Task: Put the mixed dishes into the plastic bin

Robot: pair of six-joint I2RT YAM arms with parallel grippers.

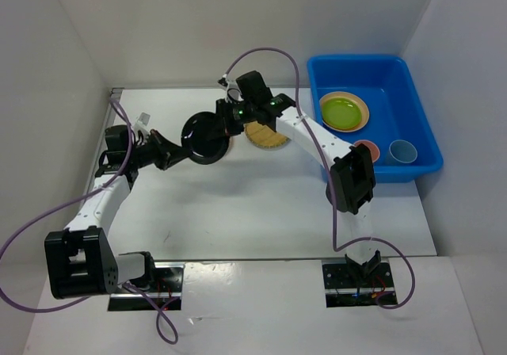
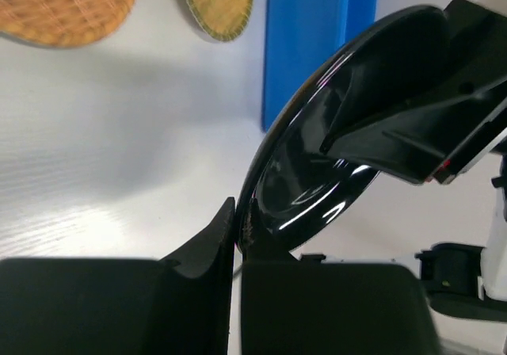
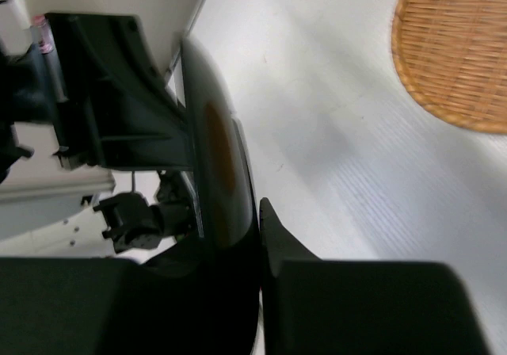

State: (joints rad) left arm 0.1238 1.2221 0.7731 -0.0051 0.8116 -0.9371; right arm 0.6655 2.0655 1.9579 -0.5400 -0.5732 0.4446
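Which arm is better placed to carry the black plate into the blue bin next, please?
The right, probably. The left tool and right tool both pinch the black plate, but the blue bin stands on the right arm side, while the left arm reaches in from the far left.

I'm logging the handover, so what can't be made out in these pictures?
Woven plate: top view, right arm covers part.
Pinkish round item in the blue bin: cup or plate; top view, small, arm overlaps it.
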